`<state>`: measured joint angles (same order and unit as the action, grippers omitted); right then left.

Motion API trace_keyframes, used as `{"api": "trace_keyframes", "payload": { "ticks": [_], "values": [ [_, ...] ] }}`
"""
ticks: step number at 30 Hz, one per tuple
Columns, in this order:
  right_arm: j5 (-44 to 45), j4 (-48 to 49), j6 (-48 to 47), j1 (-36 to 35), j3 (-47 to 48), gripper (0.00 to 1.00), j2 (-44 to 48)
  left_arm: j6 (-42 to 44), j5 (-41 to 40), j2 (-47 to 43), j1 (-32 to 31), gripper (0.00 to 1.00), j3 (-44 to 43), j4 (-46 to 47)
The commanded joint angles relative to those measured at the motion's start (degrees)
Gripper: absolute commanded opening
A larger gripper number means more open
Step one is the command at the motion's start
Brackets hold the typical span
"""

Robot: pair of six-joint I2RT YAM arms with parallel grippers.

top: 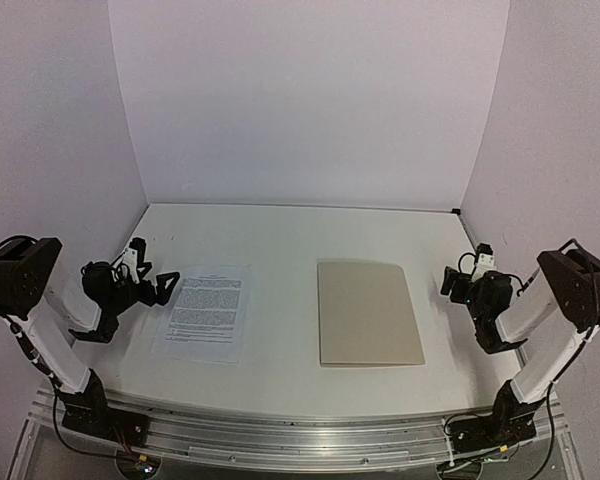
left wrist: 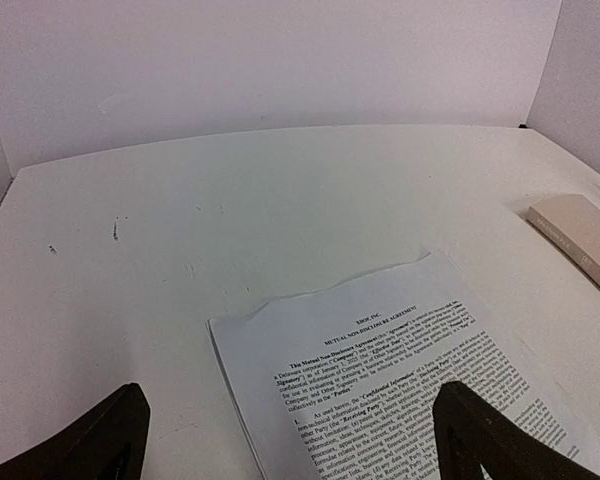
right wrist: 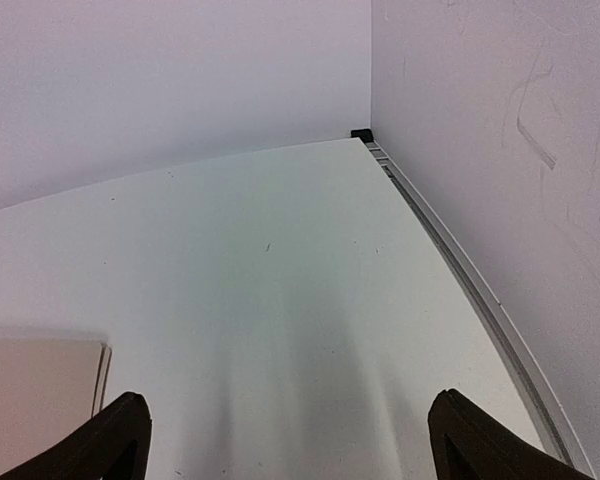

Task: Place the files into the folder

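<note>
Top external: files [top: 206,313] at left-centre, closed folder [top: 369,312] at right-centre.
Fingers: my left gripper [top: 168,287] and right gripper [top: 450,284] are spread, empty.
Advice: I'd lift the folder's cover first.

top: high, looking down whole table [top: 280,240] | wrists: low, close, facing back wall [top: 300,100] | both wrists share folder [left wrist: 580,232] edge

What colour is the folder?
The folder is plain tan-beige, clearest in the top external view.

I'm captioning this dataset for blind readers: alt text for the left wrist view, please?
Printed white sheets lie on the white table just ahead of the open left end effector; the tan folder shows at far right.
</note>
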<state>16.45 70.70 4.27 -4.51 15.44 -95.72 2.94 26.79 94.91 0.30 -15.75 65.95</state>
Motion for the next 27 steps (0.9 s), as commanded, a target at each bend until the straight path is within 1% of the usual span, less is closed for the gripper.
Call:
{"api": "trace_keyframes", "payload": {
  "ticks": [1,2,3,5,6,7,10,11,13,14,16,19,21,23,26,27],
  "values": [
    [1.15,-0.5,0.26,0.1,1.89,0.98,2.31,-0.23,-0.34,-0.32,-0.12,1.0,-1.3,0.84],
    [2.18,-3.47,0.48,0.05,3.3,0.98,3.55,-0.17,-0.33,-0.27,-0.12,1.0,-1.3,0.85],
    [5.04,-10.23,1.42,0.06,5.41,0.98,5.18,-0.21,-0.34,-0.25,-0.12,1.0,-1.25,0.88],
    [11.77,-24.88,4.31,0.04,13.17,0.98,7.81,-0.2,-0.43,-0.34,-0.12,1.0,-1.22,0.86],
    [13.67,-29.39,6.19,0.04,17.27,0.98,8.88,-0.11,-0.47,-0.43,-0.13,1.0,-1.25,0.85],
    [13.79,-33.03,8.58,0.08,20.32,0.98,9.97,-0.28,-0.5,-0.62,-0.12,1.0,-1.07,1.33],
    [8.57,-46.05,17.89,0.09,27.52,0.98,13.05,-0.27,-2.41,-2.79,-0.12,1.0,-1.48,-0.81],
    [5.27,-49.52,19.11,0.06,29.49,0.98,13.6,0.43,-1.31,-4.23,-0.12,1.0,-2.5,-4.16],
    [-4.1,-53.99,18.86,0.1,32.72,0.98,14.38,3.68,2.26,-9.18,-2.2,1.0,-9.05,-20.22],
    [-9.17,-55.81,19.74,0.07,34.01,0.98,14.48,4.55,2.31,-10.96,-4.03,1.0,-13.49,-28.71],
    [-18.15,-58.93,23.45,0.08,35.56,0.98,14.54,6.55,2.23,-12.26,-7.67,0.99,-20.64,-40.39],
    [-30.84,-60.86,30.5,-0.01,35.25,0.96,14.65,13.27,-3.45,-11.73,-16.83,0.95,-30.08,-55.27],
    [-35.15,-62.37,34.33,-0.21,34.02,0.94,14.41,17.33,-10.54,-9.98,-24.91,0.91,-35.42,-62.23],
    [-34.36,-68.92,35.18,-0.99,33.56,0.92,14.21,19.89,-15.35,-7.18,-33.17,0.87,-40.38,-68.2],
    [-27.42,-82.51,35.71,-3.11,33.44,0.87,13.93,22.56,-22.12,-1.75,-44.79,0.85,-48.49,-76.32],
    [-25.26,-85.55,35.96,-3.92,32.76,0.85,13.84,23.57,-24.04,0.41,-49.22,0.85,-51.28,-78.49]
  ]
}}
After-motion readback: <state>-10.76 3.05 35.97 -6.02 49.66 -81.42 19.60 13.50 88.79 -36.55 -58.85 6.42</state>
